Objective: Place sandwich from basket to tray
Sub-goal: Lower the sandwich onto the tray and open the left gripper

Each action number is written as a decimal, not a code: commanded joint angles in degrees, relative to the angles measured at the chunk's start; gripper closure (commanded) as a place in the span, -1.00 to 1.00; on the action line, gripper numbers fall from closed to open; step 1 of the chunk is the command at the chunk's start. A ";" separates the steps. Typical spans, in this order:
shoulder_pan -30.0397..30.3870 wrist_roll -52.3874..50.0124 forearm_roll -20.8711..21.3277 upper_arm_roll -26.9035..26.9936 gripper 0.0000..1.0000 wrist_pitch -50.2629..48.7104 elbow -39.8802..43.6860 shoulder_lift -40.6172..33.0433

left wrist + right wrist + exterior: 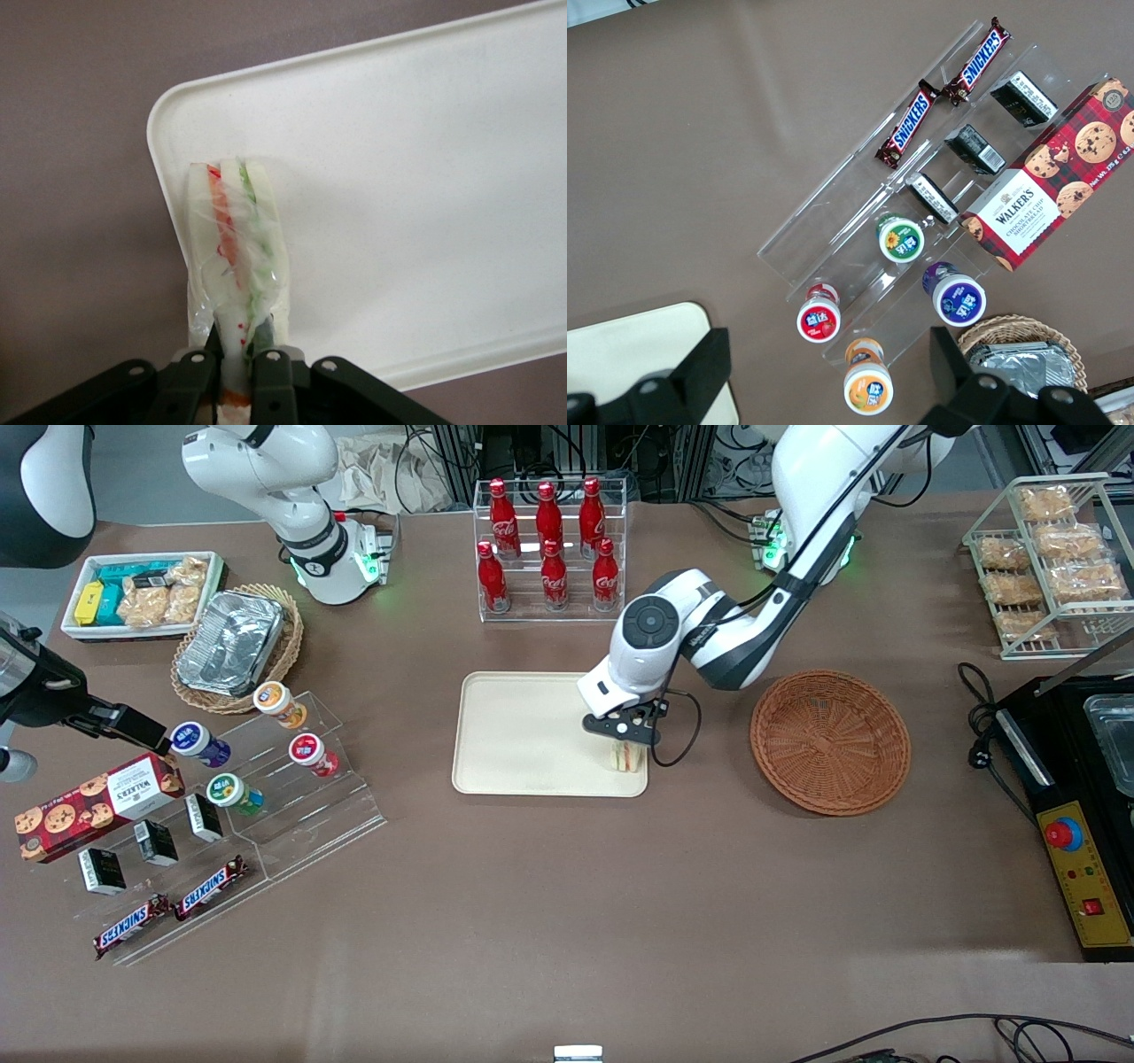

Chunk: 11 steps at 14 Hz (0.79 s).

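The sandwich (627,757) is a wrapped wedge of white bread with orange and green layers. It stands on the cream tray (523,735), at the tray's corner nearest the basket and the front camera. My left gripper (625,746) is right above it and shut on its top edge. In the left wrist view the sandwich (235,243) rests on the tray (399,204) near a rounded corner, and the gripper (236,354) pinches the wrap and bread between its fingers (270,372). The reddish-brown basket (830,741) sits beside the tray, toward the working arm's end, with nothing in it.
A rack of red cola bottles (549,549) stands farther from the front camera than the tray. A clear stepped stand with yoghurt cups (266,771), a tan basket with a foil container (235,646) and a white snack bin (142,593) lie toward the parked arm's end. A black appliance (1076,797) sits at the working arm's end.
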 commanded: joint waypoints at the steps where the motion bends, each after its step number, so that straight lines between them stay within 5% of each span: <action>1: -2.93 -6.04 5.19 1.73 0.97 1.16 1.76 2.23; 2: -3.02 -7.02 5.63 1.74 0.91 1.16 1.85 2.23; 3: -3.03 -7.46 5.64 1.74 0.45 1.16 1.85 2.14; 4: -3.03 -8.25 5.73 1.74 -0.67 1.16 1.85 2.06; 5: -2.94 -8.78 6.42 1.74 -0.98 1.08 1.94 1.71; 11: 1.10 -11.77 6.52 1.74 -0.99 -13.38 4.22 -8.20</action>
